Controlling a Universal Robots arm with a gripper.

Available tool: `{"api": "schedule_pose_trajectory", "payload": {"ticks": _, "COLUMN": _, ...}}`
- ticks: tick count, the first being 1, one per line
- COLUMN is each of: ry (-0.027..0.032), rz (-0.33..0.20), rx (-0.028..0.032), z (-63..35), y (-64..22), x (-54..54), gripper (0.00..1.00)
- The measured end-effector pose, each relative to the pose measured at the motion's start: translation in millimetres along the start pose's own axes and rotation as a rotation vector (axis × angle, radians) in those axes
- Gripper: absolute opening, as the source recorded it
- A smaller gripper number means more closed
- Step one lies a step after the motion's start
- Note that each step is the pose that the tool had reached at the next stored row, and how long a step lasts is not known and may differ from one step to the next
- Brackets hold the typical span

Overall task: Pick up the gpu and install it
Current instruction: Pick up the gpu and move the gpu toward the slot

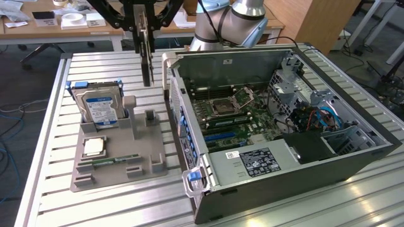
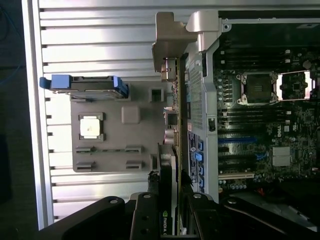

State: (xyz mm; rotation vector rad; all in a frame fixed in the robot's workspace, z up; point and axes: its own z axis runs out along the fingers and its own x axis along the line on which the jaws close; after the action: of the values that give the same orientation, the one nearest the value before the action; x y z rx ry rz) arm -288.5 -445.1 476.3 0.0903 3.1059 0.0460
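The gpu (image 1: 148, 66) hangs on edge, long side level, above the slatted table between the grey parts tray (image 1: 120, 165) and the open computer case (image 1: 353, 161). My gripper (image 1: 144, 28) is shut on its upper edge. In the wrist view the gpu (image 2: 169, 165) runs edge-on away from my gripper (image 2: 170, 212), its silver bracket (image 2: 172, 35) at the far end, just outside the case's side wall. The motherboard (image 2: 260, 125) lies exposed inside the case, with a blue slot (image 2: 237, 141) among its expansion slots.
The tray holds a silver hard drive (image 1: 98, 106) with a blue-white label, a processor chip (image 1: 93, 145) and a narrow memory stick (image 1: 117, 160). A power supply (image 1: 256, 163) and cables sit in the case. Desks stand behind the table.
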Motion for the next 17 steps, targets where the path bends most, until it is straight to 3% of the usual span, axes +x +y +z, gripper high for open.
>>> {"api": "schedule_pose_trajectory", "payload": {"ticks": 12, "ry": 0.0, "rz": 0.0, "rx": 0.0, "z": -2.7, "y": 0.1, "x": -0.5, "gripper": 0.27}}
{"api": "schedule_pose_trajectory", "payload": {"ticks": 17, "ry": -0.0001, "rz": 0.0, "rx": 0.0, "z": -2.3, "y": 0.8, "x": -10.0, "gripper": 0.27}}
